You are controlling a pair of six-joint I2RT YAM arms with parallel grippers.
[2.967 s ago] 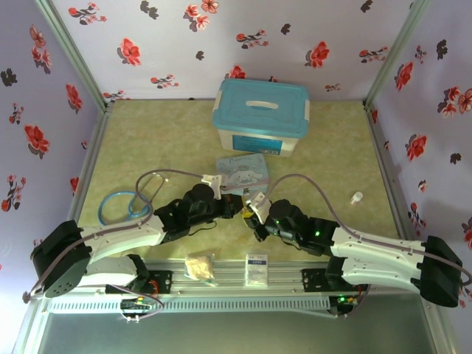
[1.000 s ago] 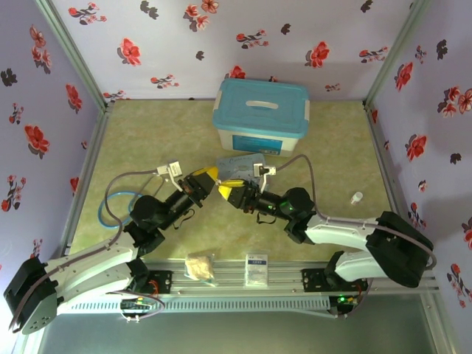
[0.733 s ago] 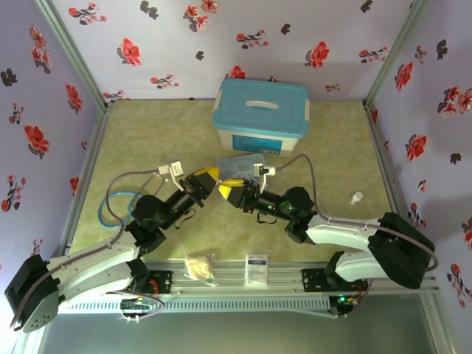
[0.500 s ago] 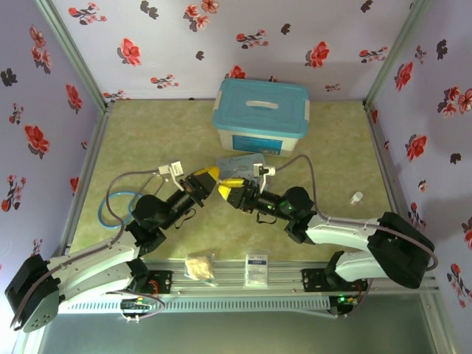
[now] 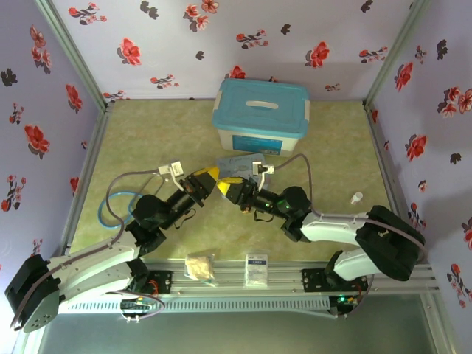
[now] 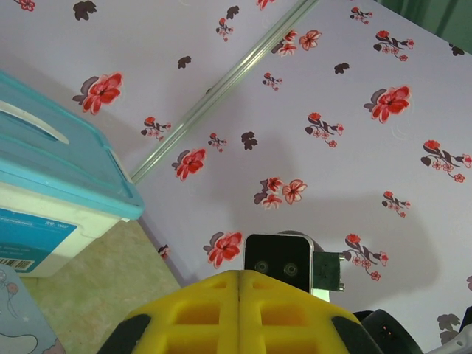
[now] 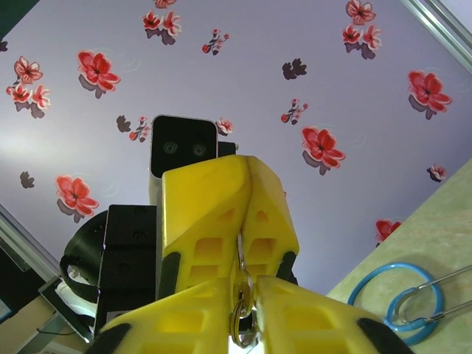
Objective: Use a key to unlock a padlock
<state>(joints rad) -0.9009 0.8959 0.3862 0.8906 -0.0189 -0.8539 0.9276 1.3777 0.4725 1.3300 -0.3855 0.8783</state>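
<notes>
My two grippers meet tip to tip above the mat in front of the blue cartoon tin [image 5: 237, 163]. The left gripper [image 5: 209, 177] is shut, its yellow fingers [image 6: 199, 310] pressed together, and a thin grey key [image 7: 240, 249] pokes out of their seam in the right wrist view. My right gripper [image 5: 227, 189] is partly open around the tiny brass padlock [image 7: 243, 295], which sits between its yellow fingers [image 7: 310, 310] with a metal loop hanging under it. The key leads to the metal loop between the right fingers; I cannot tell if it is in the padlock.
A white box with a teal lid [image 5: 261, 116] stands behind the tin. A blue hoop with grey cable [image 5: 118, 206] lies at the left. A beige packet [image 5: 199, 265] and a white card [image 5: 256, 269] rest on the front rail. A small white bottle [image 5: 356, 198] lies at the right.
Three seconds ago both grippers were lower, close together by the tin's front edge. They have risen, and for the last second they have been tip to tip.
</notes>
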